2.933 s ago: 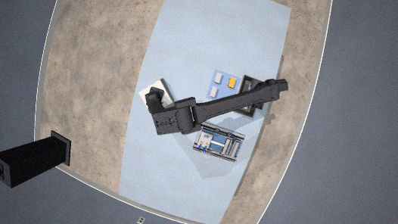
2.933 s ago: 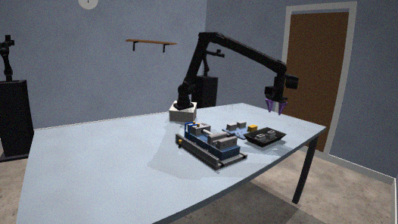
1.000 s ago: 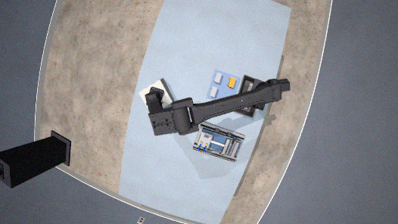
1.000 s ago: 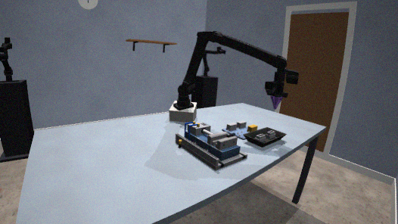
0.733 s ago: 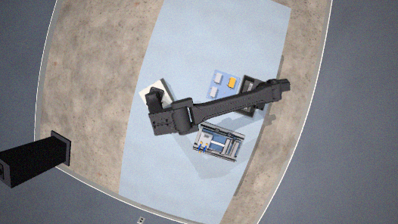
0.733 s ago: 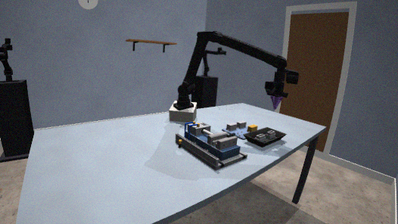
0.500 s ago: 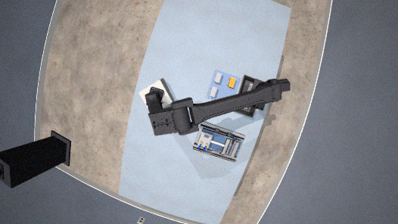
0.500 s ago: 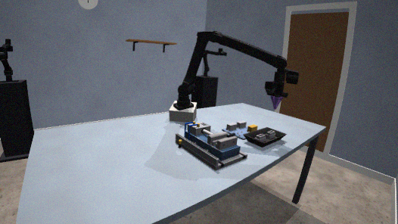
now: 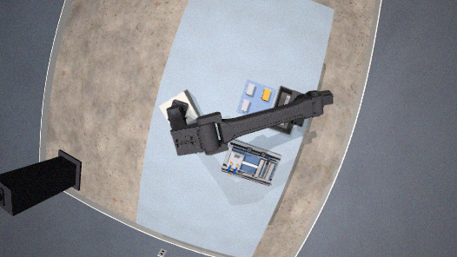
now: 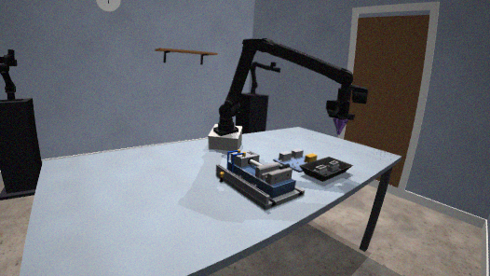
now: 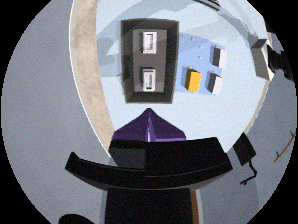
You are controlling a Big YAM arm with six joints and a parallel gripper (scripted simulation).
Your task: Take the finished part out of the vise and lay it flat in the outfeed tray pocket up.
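Grey pocketed parts [image 11: 149, 42] lie two in the black outfeed tray [image 11: 128, 63], while the purple-fingered gripper [image 11: 149, 129] hangs high above, shut on nothing; risk: a descent with fingers closed would knock a part sideways in the tray

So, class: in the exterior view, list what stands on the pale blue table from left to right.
White square robot base block → blue and grey vise → light blue plate with small blocks → black outfeed tray.
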